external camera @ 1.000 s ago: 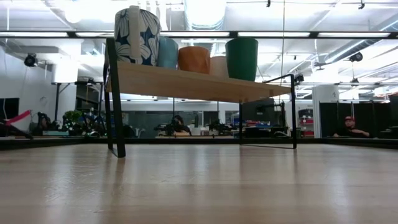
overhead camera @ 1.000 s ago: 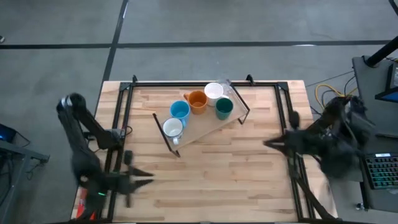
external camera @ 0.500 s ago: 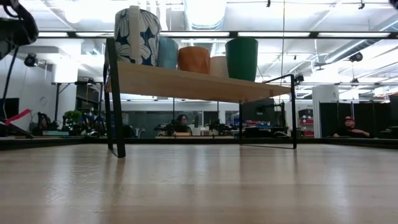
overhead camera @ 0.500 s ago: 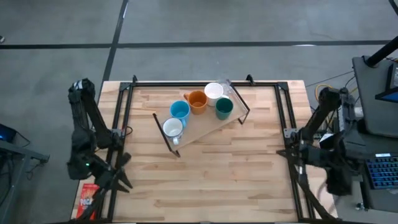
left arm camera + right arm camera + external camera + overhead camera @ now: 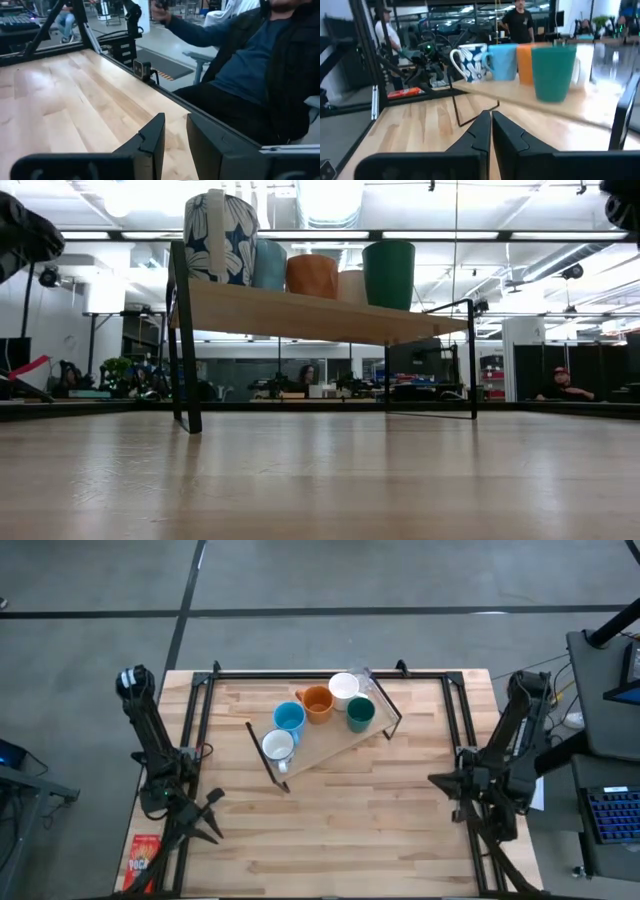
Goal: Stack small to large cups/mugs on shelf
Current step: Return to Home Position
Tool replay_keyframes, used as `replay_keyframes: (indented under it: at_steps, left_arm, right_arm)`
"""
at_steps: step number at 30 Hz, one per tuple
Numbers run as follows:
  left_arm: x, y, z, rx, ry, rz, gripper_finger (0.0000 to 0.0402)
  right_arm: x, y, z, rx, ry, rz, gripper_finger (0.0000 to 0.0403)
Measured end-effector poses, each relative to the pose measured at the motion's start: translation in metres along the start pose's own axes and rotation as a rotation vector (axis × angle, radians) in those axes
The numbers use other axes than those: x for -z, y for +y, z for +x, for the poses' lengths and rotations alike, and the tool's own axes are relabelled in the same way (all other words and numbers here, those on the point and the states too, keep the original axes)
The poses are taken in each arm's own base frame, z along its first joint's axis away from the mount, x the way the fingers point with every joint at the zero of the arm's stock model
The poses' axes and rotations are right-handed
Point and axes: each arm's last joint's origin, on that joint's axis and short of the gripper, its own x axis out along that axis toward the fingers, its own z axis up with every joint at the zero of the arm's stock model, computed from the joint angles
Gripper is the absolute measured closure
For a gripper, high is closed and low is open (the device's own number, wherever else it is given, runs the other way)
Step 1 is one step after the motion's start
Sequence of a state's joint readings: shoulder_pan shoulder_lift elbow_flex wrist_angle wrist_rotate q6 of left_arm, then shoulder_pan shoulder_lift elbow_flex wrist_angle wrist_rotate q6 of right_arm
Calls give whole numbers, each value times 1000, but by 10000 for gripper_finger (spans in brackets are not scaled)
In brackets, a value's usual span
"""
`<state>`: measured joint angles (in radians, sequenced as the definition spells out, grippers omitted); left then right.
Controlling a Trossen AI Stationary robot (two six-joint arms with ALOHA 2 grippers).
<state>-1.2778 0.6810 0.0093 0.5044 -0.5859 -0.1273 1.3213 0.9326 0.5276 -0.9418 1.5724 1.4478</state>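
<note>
Five mugs stand upright in a row on the light-wood shelf (image 5: pixel 330 740) at the table's middle: a white flowered one (image 5: pixel 277 746), a light blue one (image 5: pixel 289 717), an orange one (image 5: pixel 318 702), a white one (image 5: pixel 343 687) and a teal one (image 5: pixel 360 714). The low view shows them on the plank (image 5: pixel 300 315) too. My left gripper (image 5: pixel 212 818) hangs near the table's left edge, its fingers a narrow gap apart (image 5: pixel 175 135) and empty. My right gripper (image 5: pixel 432 779) hangs near the right edge, shut (image 5: pixel 490 120) and empty.
A clear glass (image 5: pixel 610 62) stands at the shelf's far end beside the white mug. Black frame rails (image 5: pixel 200 710) run along the table's sides. A seated person (image 5: pixel 260 65) is just past the table's near edge. A red box (image 5: pixel 142 858) lies off the left edge.
Both arms have folded back over the table's side edges. My left gripper has drawn back toward the left edge. My right arm has swung upright at the right edge, its gripper staying close to that edge. The mugs and shelf have not moved.
</note>
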Motion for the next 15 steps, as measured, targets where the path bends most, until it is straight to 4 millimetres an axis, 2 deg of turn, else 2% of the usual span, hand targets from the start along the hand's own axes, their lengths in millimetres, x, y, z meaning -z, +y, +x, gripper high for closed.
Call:
replay_keyframes:
  at_steps: [7, 11, 15]
  left_arm:
    - [4, -3, 5, 16, 19, -5, 334]
    - [12, -5, 9, 14, 74, -22, 334]
    - [21, -7, 14, 5, 118, -37, 334]
  right_arm:
    - [43, 10, 4, 26, 4, 72, 395]
    - [67, 18, 7, 7, 76, 53, 395]
    - [89, 18, 14, 10, 129, 80, 395]
